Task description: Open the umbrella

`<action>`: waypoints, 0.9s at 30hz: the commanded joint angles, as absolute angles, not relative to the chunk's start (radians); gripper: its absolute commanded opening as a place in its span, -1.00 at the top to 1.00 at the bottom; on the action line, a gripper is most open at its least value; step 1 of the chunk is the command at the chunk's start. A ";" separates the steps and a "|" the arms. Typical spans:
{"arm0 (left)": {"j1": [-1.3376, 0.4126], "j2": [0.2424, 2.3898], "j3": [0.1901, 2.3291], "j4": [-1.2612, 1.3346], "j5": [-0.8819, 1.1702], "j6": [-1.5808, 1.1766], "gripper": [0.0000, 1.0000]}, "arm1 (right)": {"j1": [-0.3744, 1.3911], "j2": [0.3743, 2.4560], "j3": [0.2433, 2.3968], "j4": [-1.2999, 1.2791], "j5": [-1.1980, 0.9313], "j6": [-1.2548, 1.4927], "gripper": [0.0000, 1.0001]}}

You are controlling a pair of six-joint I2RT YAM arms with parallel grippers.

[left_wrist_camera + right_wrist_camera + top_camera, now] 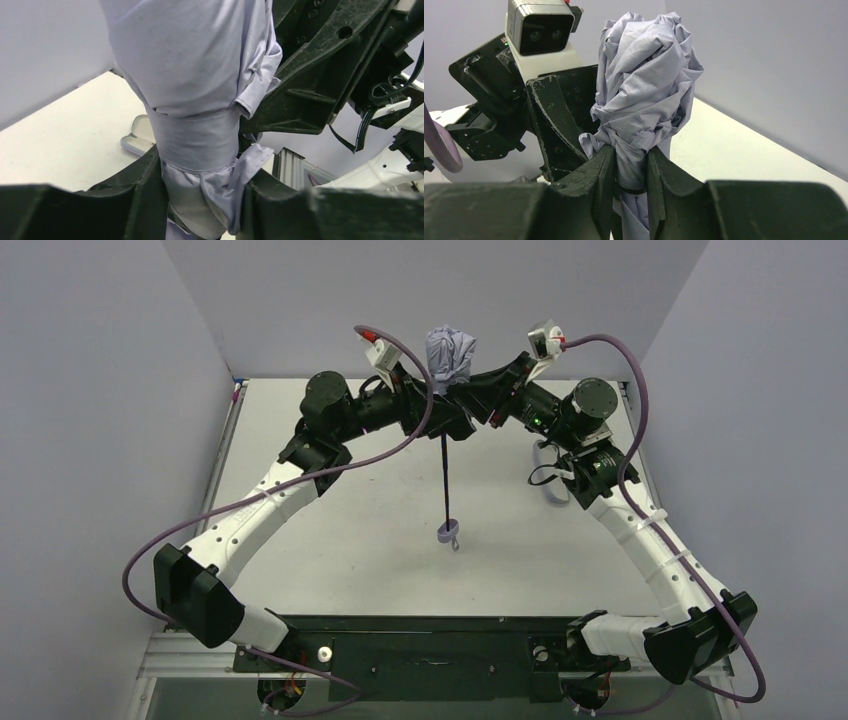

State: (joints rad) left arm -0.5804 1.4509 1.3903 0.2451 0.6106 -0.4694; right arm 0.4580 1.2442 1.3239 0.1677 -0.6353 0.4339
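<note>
Umbrella point(451, 358): aloft, fabric point(644, 85) bundled, shaft point(444, 480) hanging down.
Left gripper point(202, 192): clamped on fabric.
Right gripper point(631, 170): clamped there too.
Next: I'd free the fabric first; pinched ribs cannot spread.

Setting: robotics lab test cell. Evidence: plain grey partition walls point(100, 390) on three sides; white tabletop point(350, 540); left arm point(262, 508) and right arm point(655, 545) bolted to black base plate point(440, 642); purple cable point(446, 150); wrist-mounted camera point(540, 27); aluminium extrusion rail point(291, 165).
</note>
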 commanded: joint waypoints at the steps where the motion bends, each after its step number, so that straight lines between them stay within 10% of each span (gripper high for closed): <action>1: -0.568 1.423 1.342 0.402 0.602 -0.511 0.82 | 0.462 1.187 1.339 0.299 -0.670 0.497 1.00; 10: -0.557 1.396 1.333 0.363 0.427 -0.570 1.00 | 0.404 1.155 1.369 0.116 -0.609 0.454 0.01; 27: -0.610 1.360 1.305 0.313 0.312 -0.475 1.00 | 0.561 1.168 1.449 -0.080 -0.374 0.174 0.46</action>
State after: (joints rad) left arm -0.5945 1.4288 1.2961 0.2302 0.3431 -0.5175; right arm 0.5224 1.1488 1.4029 -0.0639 -0.4442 0.2214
